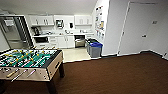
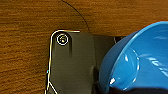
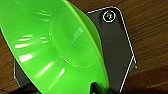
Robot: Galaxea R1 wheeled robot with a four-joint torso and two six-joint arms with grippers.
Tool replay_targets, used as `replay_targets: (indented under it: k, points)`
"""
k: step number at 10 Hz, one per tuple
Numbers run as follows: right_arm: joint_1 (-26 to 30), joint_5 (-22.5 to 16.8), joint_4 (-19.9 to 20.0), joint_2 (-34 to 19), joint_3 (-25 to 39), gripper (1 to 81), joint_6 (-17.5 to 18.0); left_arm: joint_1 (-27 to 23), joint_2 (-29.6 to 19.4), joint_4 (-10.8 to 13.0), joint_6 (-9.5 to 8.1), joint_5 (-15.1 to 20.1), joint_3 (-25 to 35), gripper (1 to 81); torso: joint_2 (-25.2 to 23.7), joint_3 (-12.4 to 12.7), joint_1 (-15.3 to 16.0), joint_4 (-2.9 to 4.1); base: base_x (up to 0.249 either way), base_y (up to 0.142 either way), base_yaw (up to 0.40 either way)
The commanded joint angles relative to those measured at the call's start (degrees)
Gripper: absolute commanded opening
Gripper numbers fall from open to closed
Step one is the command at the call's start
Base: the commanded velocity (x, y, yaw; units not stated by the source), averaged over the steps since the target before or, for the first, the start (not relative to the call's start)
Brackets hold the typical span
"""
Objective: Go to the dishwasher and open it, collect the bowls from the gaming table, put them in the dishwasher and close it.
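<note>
While the left tool grips a blue bowl (image 2: 140, 60) and the right tool grips a green bowl (image 3: 55, 47), the dishwasher (image 1: 79, 41) stands open far ahead; loading and closing remain.

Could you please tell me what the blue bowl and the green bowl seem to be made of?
Blue bowl: probably glossy plastic, judging by its even colour and bright streaky highlights. Green bowl: likely the same, smooth and shiny, perhaps slightly translucent, though that is hard to confirm.
</note>
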Motion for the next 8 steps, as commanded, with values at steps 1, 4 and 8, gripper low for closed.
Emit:
replay_targets:
  k: [1, 4, 8]
  points:
    - [2.2, -4.8, -0.6, 0.2, 0.5, 1.0, -0.3, -2.7, -0.8, 0.6, 0.03, 1.6, 0.2, 1.0, 0.0, 0.0, 0.0, 0.00, 0.175, 0.000, 0.000]
    - [2.2, -4.8, -0.6, 0.1, 0.5, 1.0, -0.3, -2.7, -0.8, 0.6, 0.03, 1.6, 0.2, 1.0, 0.0, 0.0, 0.0, 0.00, 0.175, -0.069, 0.000]
    - [2.2, -4.8, -0.6, 0.1, 0.5, 1.0, -0.3, -2.7, -0.9, 0.6, 0.03, 1.6, 0.2, 1.0, 0.0, 0.0, 0.0, 0.00, 0.175, -0.068, 0.000]
